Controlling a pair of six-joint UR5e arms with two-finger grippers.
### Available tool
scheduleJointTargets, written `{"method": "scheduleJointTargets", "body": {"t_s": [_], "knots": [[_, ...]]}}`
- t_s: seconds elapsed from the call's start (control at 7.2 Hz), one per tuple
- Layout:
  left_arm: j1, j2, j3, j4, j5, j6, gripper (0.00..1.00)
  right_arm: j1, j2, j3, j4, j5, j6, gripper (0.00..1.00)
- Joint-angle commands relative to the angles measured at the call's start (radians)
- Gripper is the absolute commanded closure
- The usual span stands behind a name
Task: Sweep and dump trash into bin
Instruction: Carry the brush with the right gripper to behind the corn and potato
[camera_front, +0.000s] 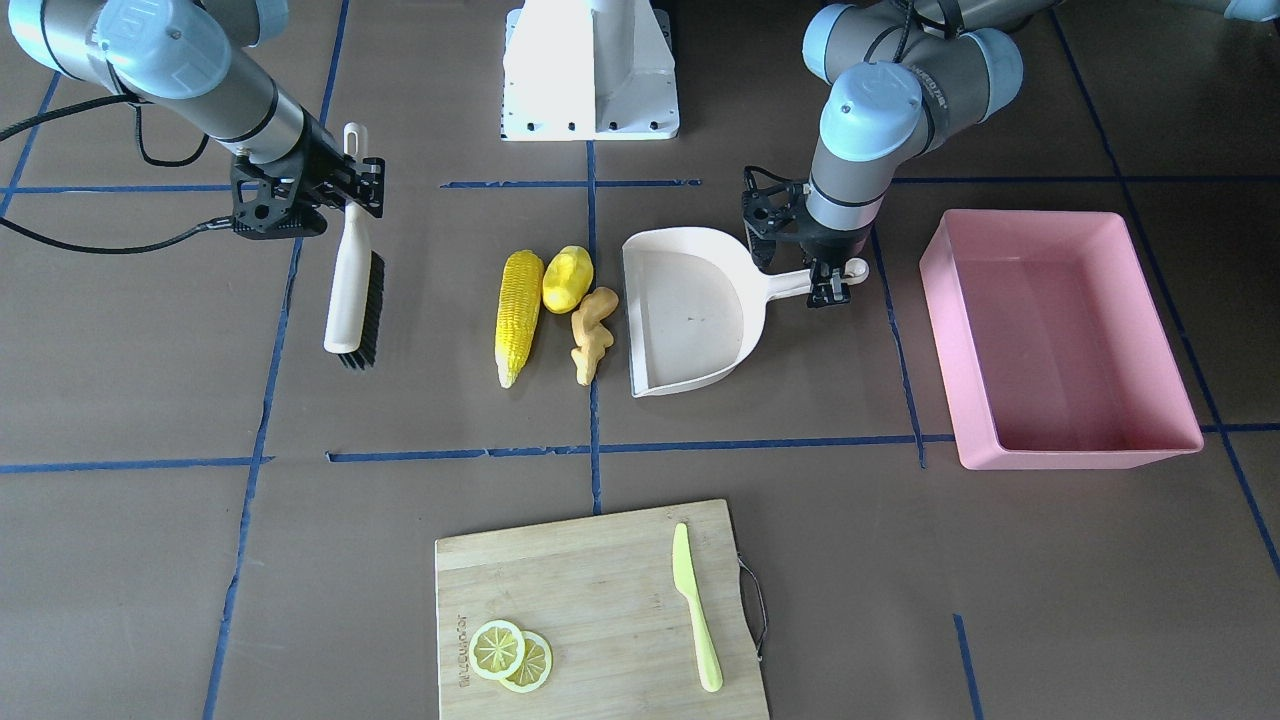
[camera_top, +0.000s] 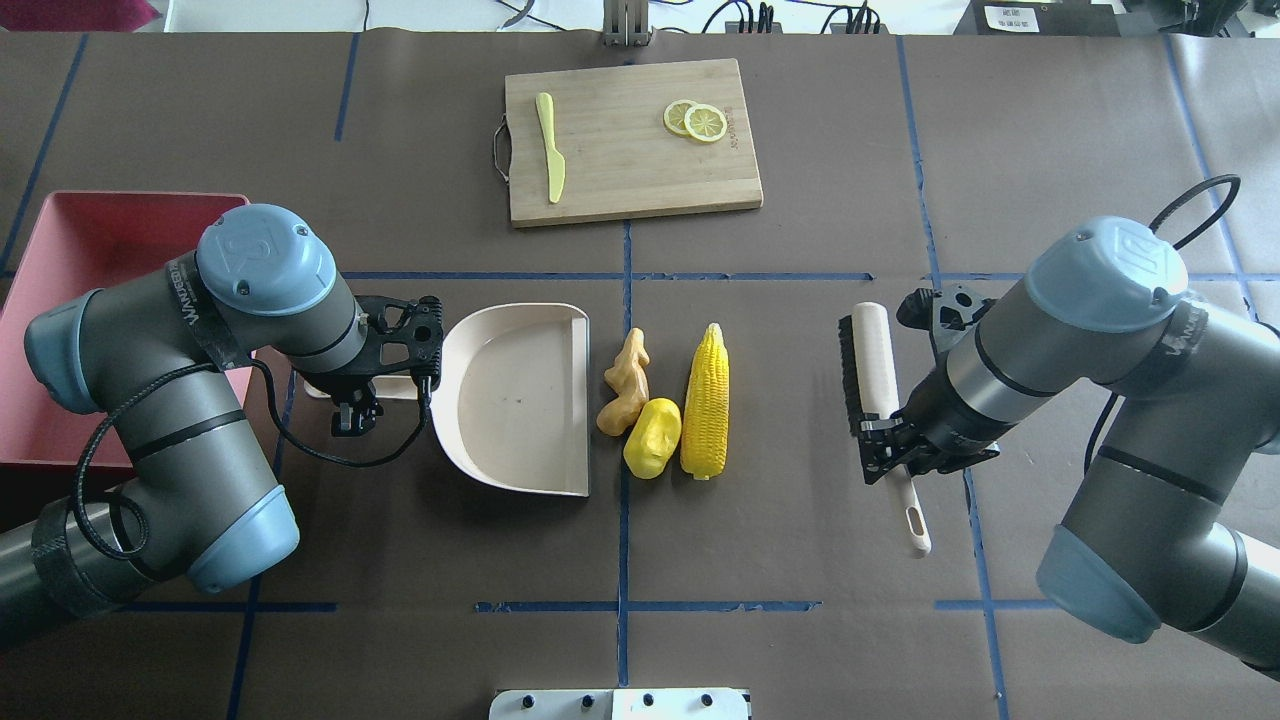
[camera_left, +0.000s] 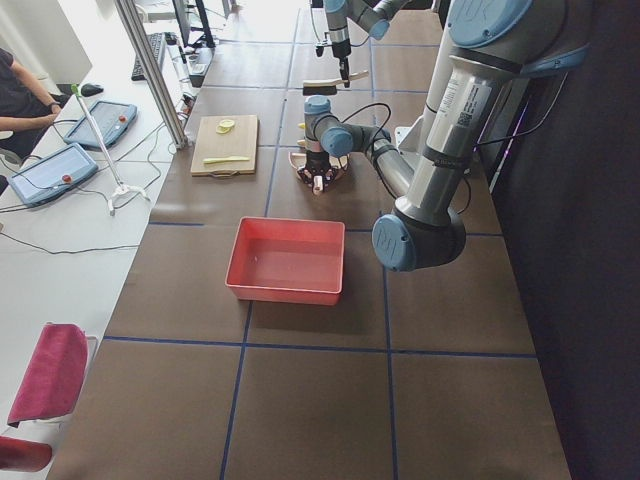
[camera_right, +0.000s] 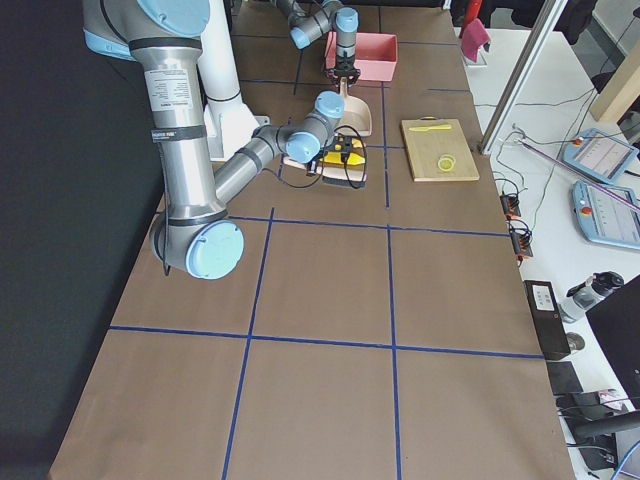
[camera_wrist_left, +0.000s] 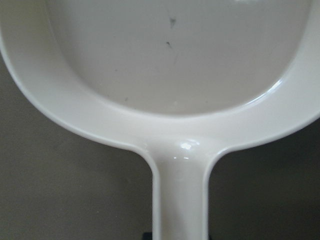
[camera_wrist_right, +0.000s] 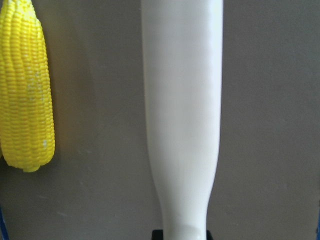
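Centrally, corn (camera_front: 520, 315), potato (camera_front: 567, 279) and ginger (camera_front: 592, 333) lie clustered just beside the open edge of the dustpan (camera_front: 690, 310); the bin (camera_front: 1060, 440) sits beyond its handle. Left gripper (camera_front: 828, 285), pointing down, clamps the dustpan handle; right gripper (camera_front: 350, 190), angled, clamps the brush (camera_front: 352, 290). Lettering on the left arm (camera_front: 930, 90) is partly legible.

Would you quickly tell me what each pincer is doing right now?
Left pincer: closed on the dustpan, by its handle.
Right pincer: closed on the brush, by its handle.
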Motion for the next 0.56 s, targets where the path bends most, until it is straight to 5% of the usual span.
{"method": "scheduleJointTargets", "body": {"t_s": [0.0, 0.42], "knots": [[0.012, 0.001, 0.0, 0.002, 0.001, 0.0, 1.0, -0.049, 0.118, 0.001, -0.198, -0.051, 0.007, 1.0], [0.028, -0.043, -0.002, 0.094, 0.085, 0.0, 1.0, -0.069, 0.134, -0.002, -0.24, -0.072, 0.007, 1.0]]}}
